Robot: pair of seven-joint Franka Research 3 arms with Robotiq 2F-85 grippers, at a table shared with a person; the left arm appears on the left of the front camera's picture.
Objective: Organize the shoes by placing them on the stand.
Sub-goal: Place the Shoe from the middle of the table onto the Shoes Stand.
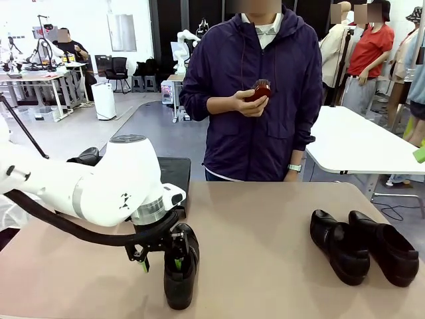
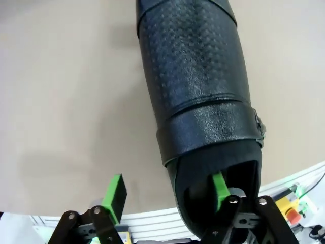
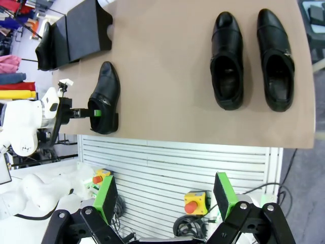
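One black glossy shoe (image 1: 180,269) lies near the table's front left, toe away from me. My left gripper (image 1: 161,264) stands over its heel end, open, astride one side wall. In the left wrist view one green pad (image 2: 219,190) is inside this shoe (image 2: 198,76) and the other pad (image 2: 114,190) is outside, apart from the leather. Two more shoes (image 1: 339,246) (image 1: 385,247) lie side by side at the right. The black stand (image 1: 174,174) sits at the back left with another shoe (image 1: 86,157) on it. My right gripper (image 3: 165,198) hangs open high above the table's front edge, holding nothing.
A person stands at the far side holding a small red object (image 1: 260,90) in one hand. The tan table (image 1: 265,219) has free room in the middle. A white table (image 1: 358,143) stands behind at the right. A red stop button (image 3: 192,206) sits below the front edge.
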